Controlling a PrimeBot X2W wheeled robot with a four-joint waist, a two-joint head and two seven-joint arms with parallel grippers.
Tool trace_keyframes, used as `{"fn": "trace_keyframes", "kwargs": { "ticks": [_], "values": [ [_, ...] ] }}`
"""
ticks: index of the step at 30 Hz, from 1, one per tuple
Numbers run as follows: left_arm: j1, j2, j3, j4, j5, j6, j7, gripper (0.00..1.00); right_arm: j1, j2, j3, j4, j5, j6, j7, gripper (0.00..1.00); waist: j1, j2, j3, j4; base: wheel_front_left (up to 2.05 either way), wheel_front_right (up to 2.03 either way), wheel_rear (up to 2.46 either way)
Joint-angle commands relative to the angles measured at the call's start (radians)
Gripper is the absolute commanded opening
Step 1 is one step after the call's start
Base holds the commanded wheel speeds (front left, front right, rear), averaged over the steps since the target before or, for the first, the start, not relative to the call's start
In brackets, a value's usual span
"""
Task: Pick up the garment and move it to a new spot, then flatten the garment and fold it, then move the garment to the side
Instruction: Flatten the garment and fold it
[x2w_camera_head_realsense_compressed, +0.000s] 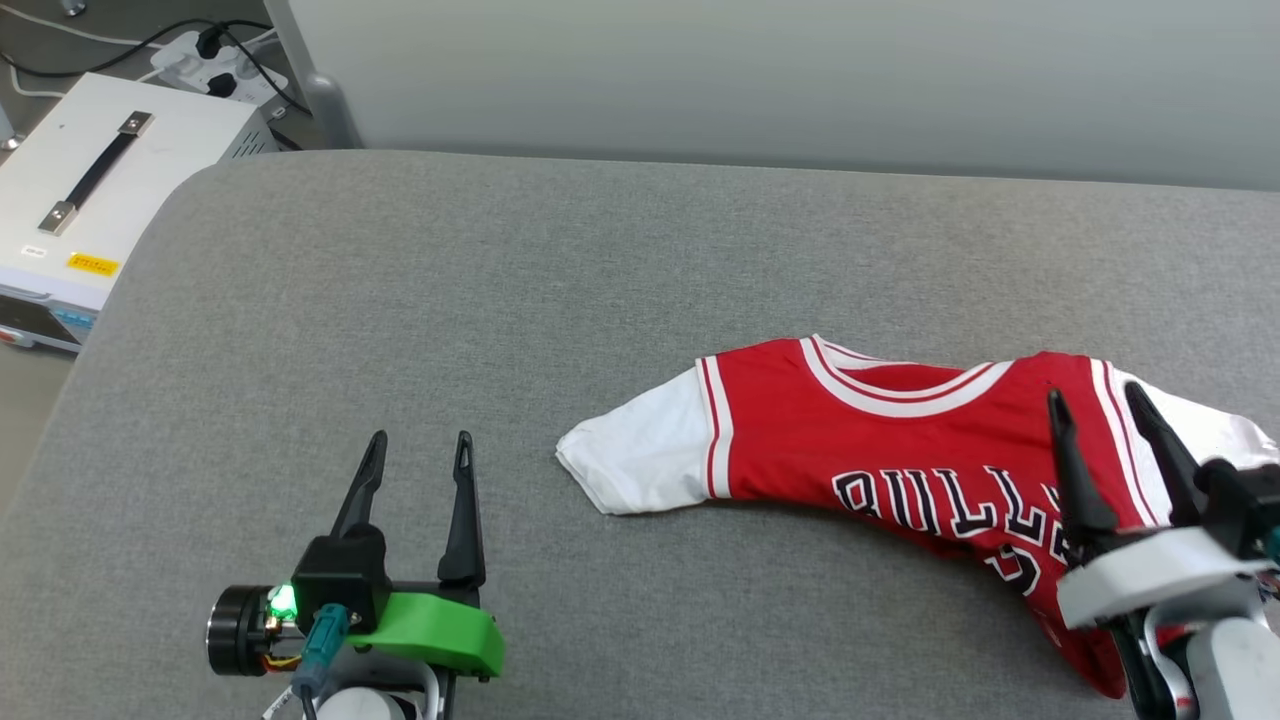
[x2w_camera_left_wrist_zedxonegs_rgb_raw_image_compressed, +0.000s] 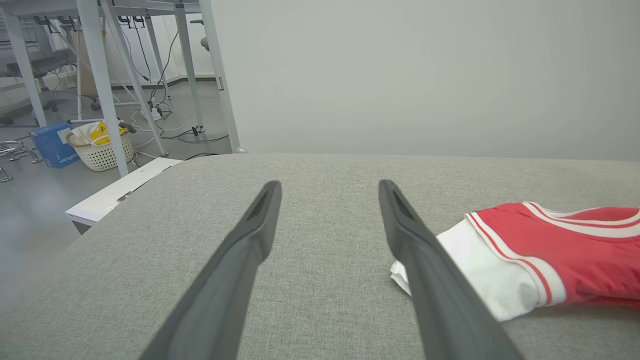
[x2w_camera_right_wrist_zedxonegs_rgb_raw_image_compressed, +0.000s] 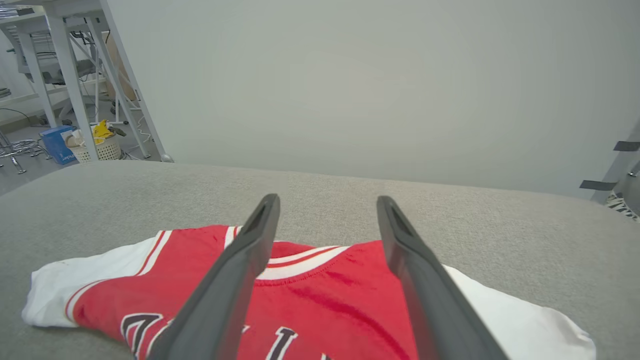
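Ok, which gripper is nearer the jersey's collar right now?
Right. The right gripper hangs open over the garment, just right of its collar; the left gripper is open above the bare grey surface, left of the white sleeve.

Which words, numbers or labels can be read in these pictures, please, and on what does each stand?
"BULL": black white-outlined letters on the garment; the rest is hidden behind the right hand.
The yellow label on the white box: too small to read.
The blue box: print too blurred to read.
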Motion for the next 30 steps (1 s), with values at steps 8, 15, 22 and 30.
{"fn": "trace_keyframes", "kwargs": {
  "ticks": [8, 15, 22, 30],
  "values": [
    [-0.081, 0.041, 0.031, -0.012, 0.008, -0.084, -0.006, 1.0, 0.104, 0.074, -0.097, -0.092, -0.08, -0.001, -0.005, 1.0, 0.0, -0.0001, 0.012, -0.03, 0.0, 0.0, 0.0],
    [-0.314, 0.145, -0.029, 0.081, -0.048, -0.167, -0.006, 1.0, 0.093, 0.087, -0.095, -0.138, -0.121, -0.001, -0.005, 1.0, 0.0, -0.0001, 0.054, -0.063, 0.0, 0.0, 0.0],
    [-0.601, 0.309, -0.308, 0.186, -0.241, -0.172, 0.113, 1.0, 0.059, 0.089, -0.083, -0.181, -0.146, -0.001, -0.005, 1.0, 0.0, -0.0001, 0.111, -0.101, 0.0, 0.0, 0.0],
    [-0.85, 0.441, -0.633, 0.246, -0.562, -0.173, 0.529, 1.0, 0.029, 0.096, -0.075, -0.21, -0.166, -0.001, -0.005, 1.0, 0.0, -0.0001, 0.171, -0.134, 0.0, 0.0, 0.0]
  ]
}}
